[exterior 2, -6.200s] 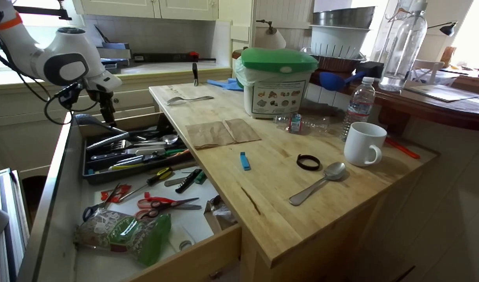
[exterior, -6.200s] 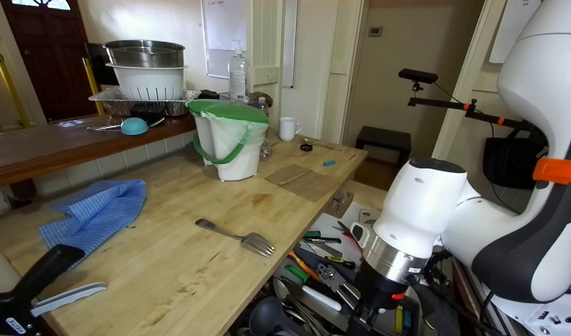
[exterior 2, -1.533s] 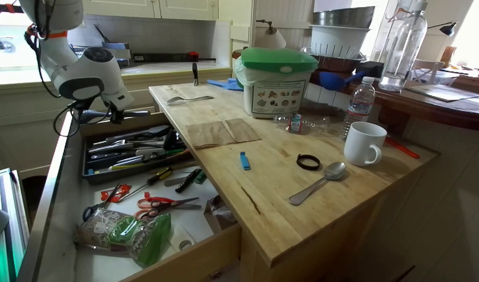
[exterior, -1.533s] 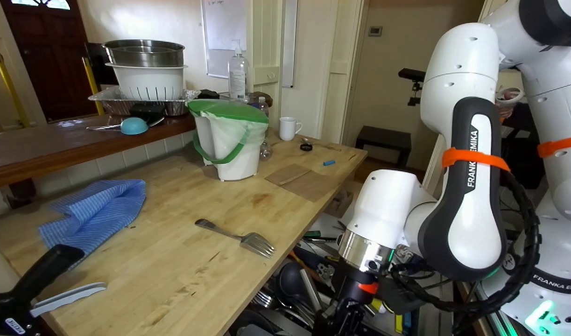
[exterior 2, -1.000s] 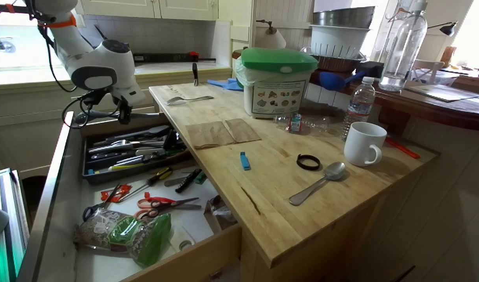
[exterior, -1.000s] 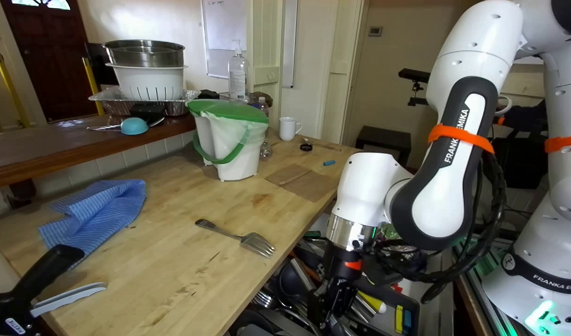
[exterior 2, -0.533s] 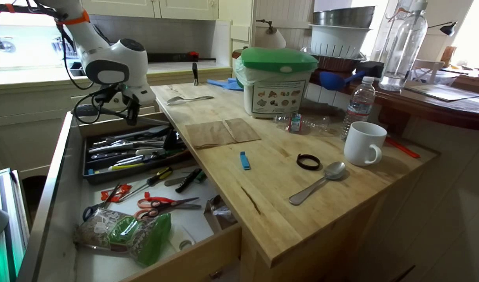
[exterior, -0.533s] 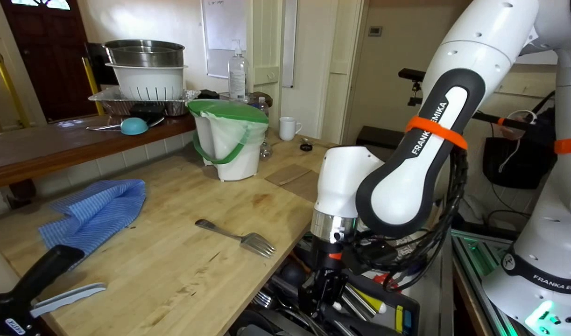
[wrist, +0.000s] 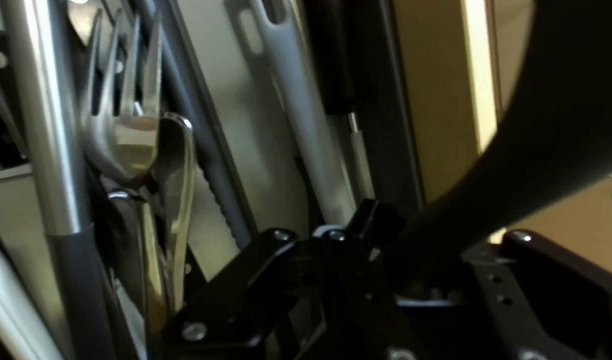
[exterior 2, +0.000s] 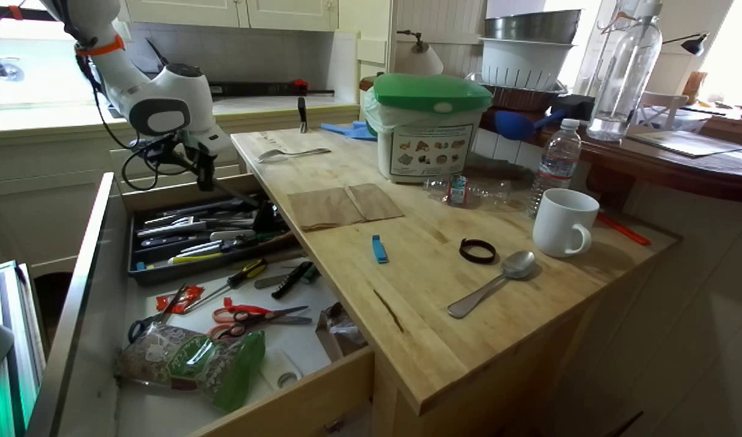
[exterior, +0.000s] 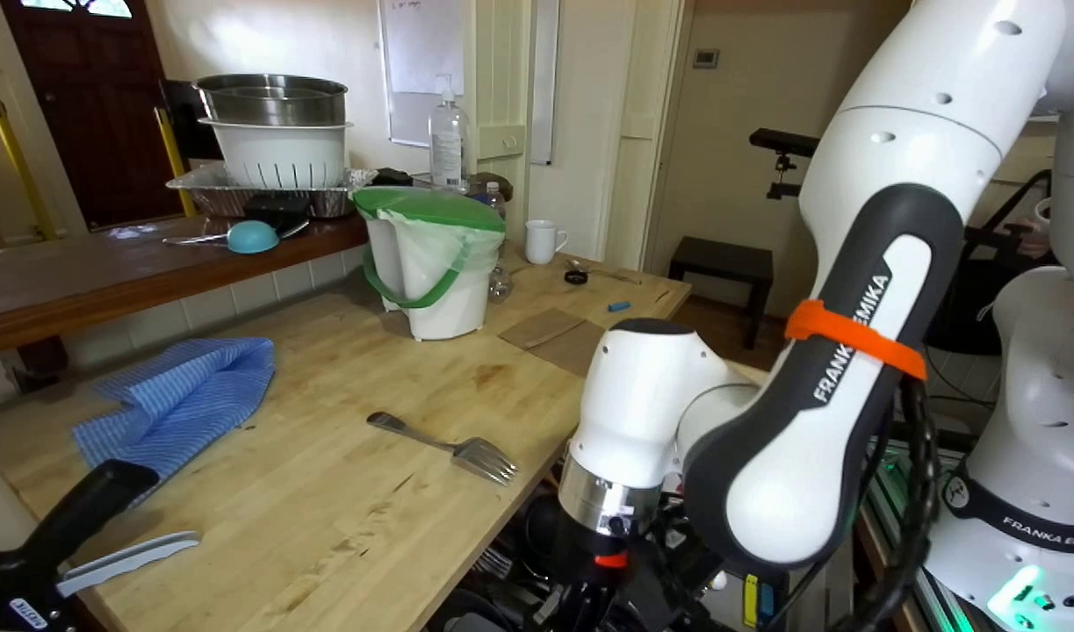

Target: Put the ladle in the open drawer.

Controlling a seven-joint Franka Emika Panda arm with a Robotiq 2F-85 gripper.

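Note:
Over the far end of the open drawer (exterior 2: pixel 298 394), my gripper (exterior 2: pixel 205 181) is shut on a long dark utensil that appears to be the ladle (wrist: pixel 526 150). In the wrist view it runs blurred and dark toward the upper right from between the fingers. A thin shaft (exterior 2: pixel 240 195) sticks out on the counter side in an exterior view, sloping down toward the drawer's utensils. Where the ladle's bowl lies I cannot make out; cables hide the robot-side end. Below the fingers, in the wrist view, lie a fork (wrist: pixel 130 135) and a grey handle with a hanging hole (wrist: pixel 306 115).
A dark utensil tray (exterior 2: pixel 158 276) fills the drawer's far part; scissors (exterior 2: pixel 249 318) and a plastic bag (exterior 2: pixel 188 364) lie nearer. The wooden counter (exterior: pixel 326 527) overhangs one side, bearing a silver fork (exterior: pixel 484 458), a green-lidded bucket (exterior: pixel 440 281) and a black-handled tool (exterior: pixel 89 518).
The arm swung toward the counter with the held utensil, then, over the last half second, drew back slightly and lower. The shaft's counter-side end has tipped downward.

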